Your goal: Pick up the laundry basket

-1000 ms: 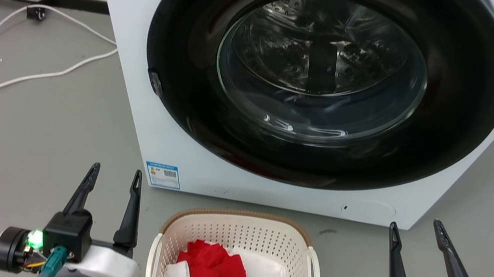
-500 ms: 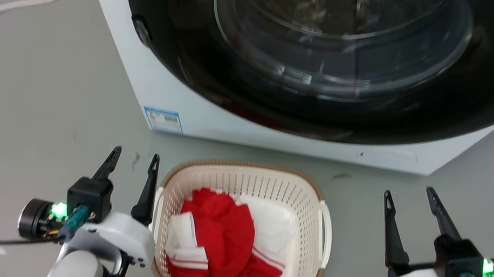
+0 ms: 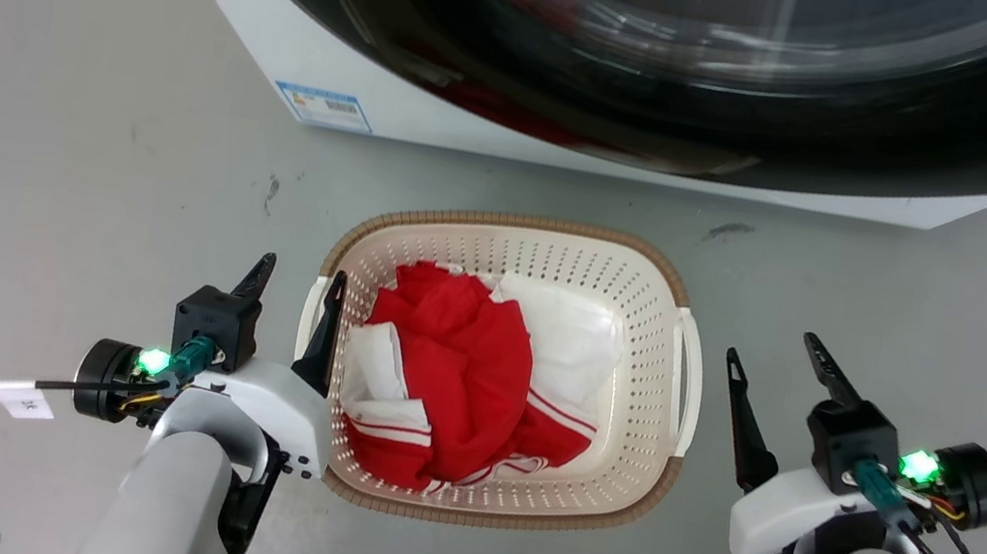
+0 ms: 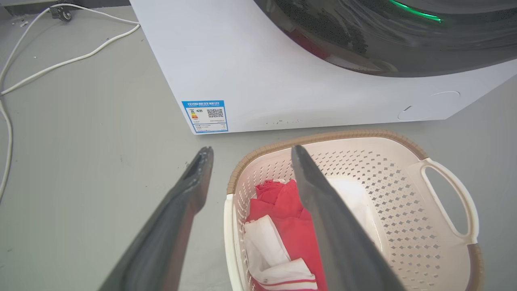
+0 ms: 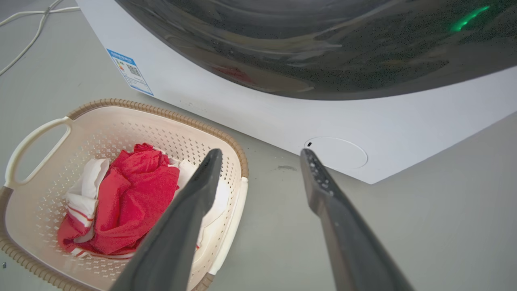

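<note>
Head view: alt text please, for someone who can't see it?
A cream laundry basket of red and white clothes sits on a grey floor before a white washing machine. The robot's open left hand straddles its left edge; the open right hand hovers beside its right handle.

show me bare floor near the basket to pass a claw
Bare floor is wide left of the left claw, and a strip runs between laundry basket and washing machine. Crowded: the left claw straddles the basket's left rim.
</note>
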You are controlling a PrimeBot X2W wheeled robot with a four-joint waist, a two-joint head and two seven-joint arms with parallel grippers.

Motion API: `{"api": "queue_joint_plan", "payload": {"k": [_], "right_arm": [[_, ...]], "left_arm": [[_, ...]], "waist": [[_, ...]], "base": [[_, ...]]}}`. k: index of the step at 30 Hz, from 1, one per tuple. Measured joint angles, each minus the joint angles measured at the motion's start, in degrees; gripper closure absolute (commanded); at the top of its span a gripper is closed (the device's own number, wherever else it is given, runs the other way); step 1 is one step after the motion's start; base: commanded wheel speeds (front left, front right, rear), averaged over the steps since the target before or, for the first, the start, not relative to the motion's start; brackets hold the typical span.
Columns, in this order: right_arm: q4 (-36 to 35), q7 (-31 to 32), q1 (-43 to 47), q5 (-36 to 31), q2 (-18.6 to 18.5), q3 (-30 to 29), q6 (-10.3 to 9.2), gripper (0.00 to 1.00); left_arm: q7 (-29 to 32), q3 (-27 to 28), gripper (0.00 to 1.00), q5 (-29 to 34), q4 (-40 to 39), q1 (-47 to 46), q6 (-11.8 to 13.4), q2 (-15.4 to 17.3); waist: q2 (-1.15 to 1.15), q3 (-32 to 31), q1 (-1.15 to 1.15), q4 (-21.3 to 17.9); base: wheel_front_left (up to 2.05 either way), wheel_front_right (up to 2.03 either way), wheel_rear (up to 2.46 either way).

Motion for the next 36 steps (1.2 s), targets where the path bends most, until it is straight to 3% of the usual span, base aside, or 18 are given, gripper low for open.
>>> {"api": "queue_joint_plan", "payload": {"k": [15,36], "right_arm": [[14.56,0.0,-7.44,-1.93,0.01,1.12,0.01,0.0],[28.61,-0.01,-16.34,-5.84,0.01,-0.99,0.0,0.0]], "left_arm": [[0.0,1.0,0.0,-2.04,10.62,-4.85,-0.6,-0.01],[0.0,-0.88,0.0,-3.96,22.14,-11.52,-0.21,0.0]], "waist": [[0.0,5.89,-0.01,0.86],[0.0,13.75,-0.01,2.79]], "base": [[0.0,0.0,0.0],[0.0,0.0,0.0]]}}
